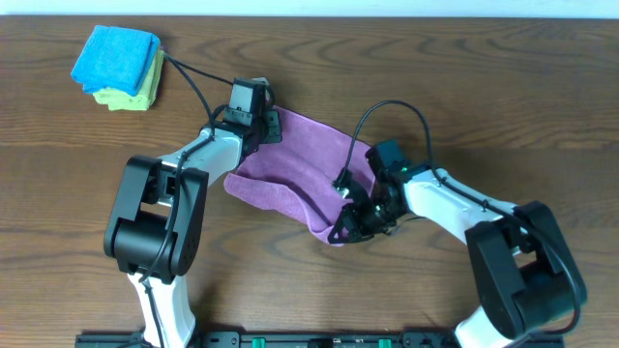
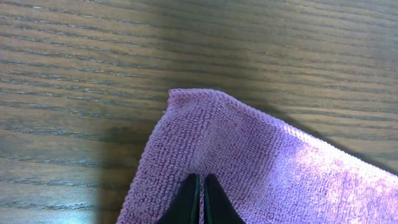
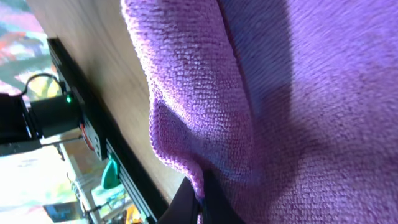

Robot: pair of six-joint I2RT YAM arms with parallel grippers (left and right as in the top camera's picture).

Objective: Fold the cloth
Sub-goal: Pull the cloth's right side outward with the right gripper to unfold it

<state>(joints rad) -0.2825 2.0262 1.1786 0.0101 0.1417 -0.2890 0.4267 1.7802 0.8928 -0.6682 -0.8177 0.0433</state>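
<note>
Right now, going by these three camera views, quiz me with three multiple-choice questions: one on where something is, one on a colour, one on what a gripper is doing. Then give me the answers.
1. Where on the table is the blue cloth?
A. Far left corner
B. Between the two arms
C. Beside the right arm's base

2. What colour is the folded cloth under it?
A. Purple
B. White
C. Yellow-green

3. What is the left gripper doing?
A. Hanging open over bare wood
B. Shut on the purple cloth
C. Shut on the blue cloth

Answers:
1 A: it sits at the top left of the overhead view.
2 C: a yellow-green edge shows beneath the blue.
3 B: the left wrist view shows its fingers closed on purple fabric near a corner.
</note>
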